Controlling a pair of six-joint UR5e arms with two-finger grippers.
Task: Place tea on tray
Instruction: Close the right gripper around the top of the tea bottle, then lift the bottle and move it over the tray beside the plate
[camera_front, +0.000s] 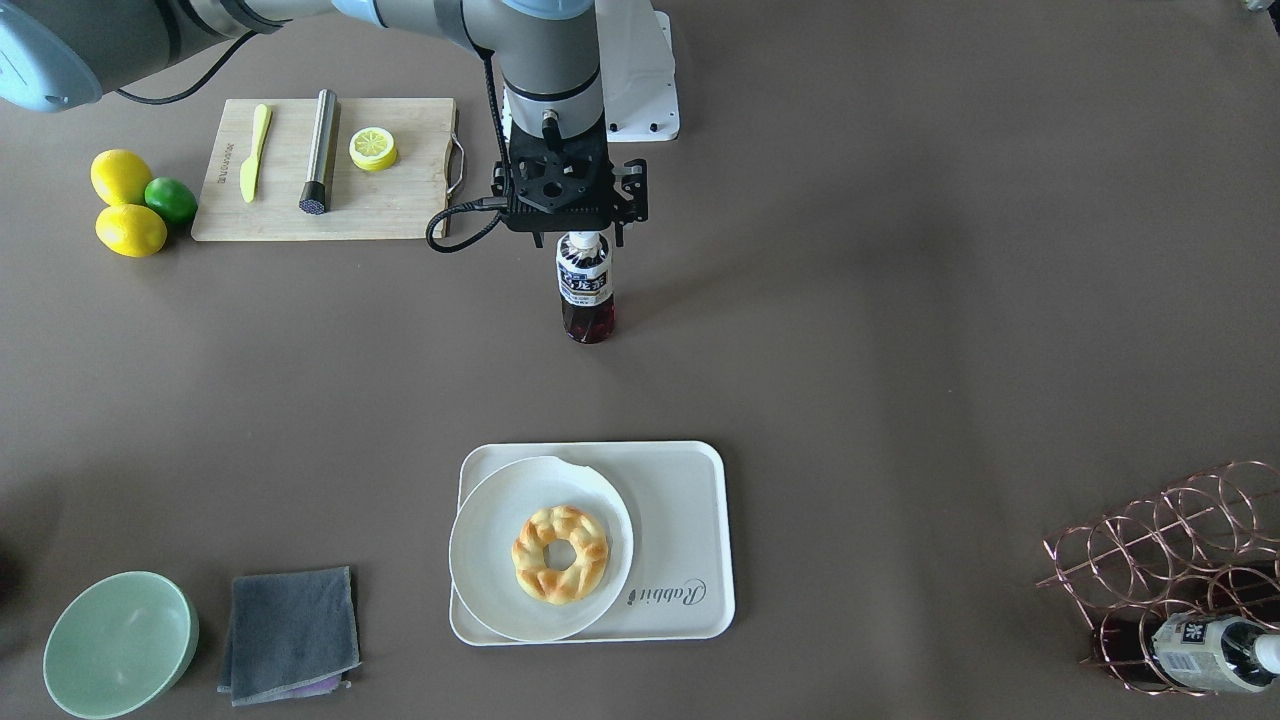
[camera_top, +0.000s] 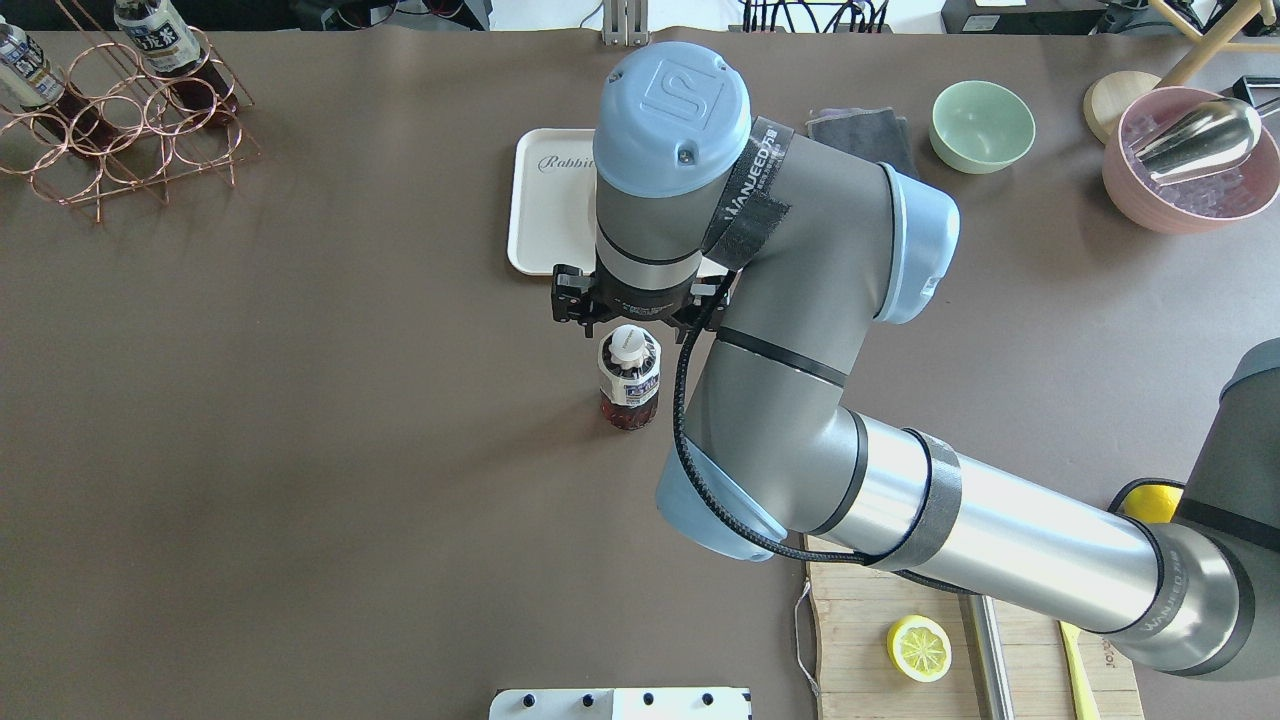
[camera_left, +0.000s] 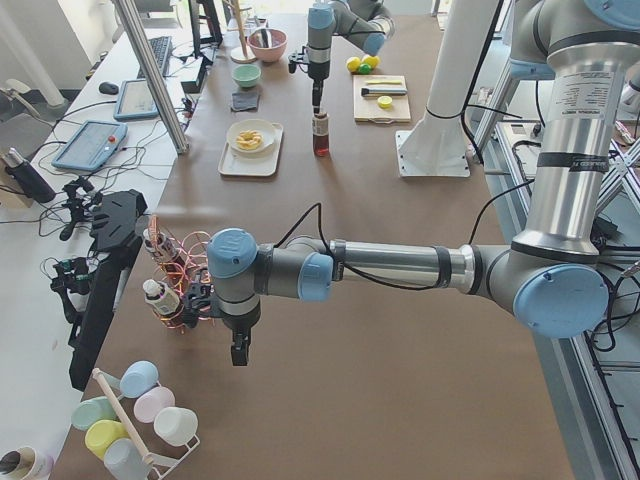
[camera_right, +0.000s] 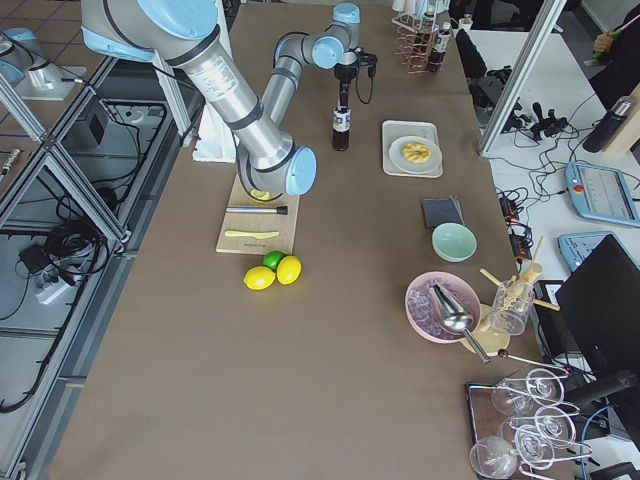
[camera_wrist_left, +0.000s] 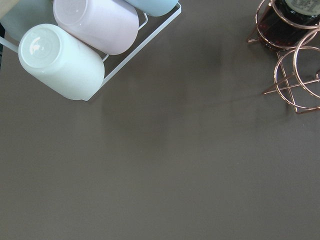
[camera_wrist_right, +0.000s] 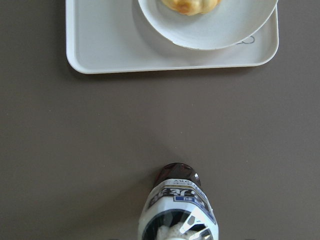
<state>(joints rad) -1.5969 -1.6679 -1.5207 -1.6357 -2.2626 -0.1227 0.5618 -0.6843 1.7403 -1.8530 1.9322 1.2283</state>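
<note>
The tea is a small bottle of dark reddish drink with a white cap, standing upright mid-table, a stretch short of the tray. My right gripper hangs straight above its cap, and its jaws look open, one on each side of the cap. The right wrist view looks down the tea toward the tray. The cream tray carries a round white plate with a doughnut. My left gripper hovers near the copper rack; I cannot tell its state.
A cutting board with a lemon half, knife and metal rod lies beside the right arm, lemons and a lime past it. A green bowl, a grey cloth and a copper rack holding two other bottles line the far edge.
</note>
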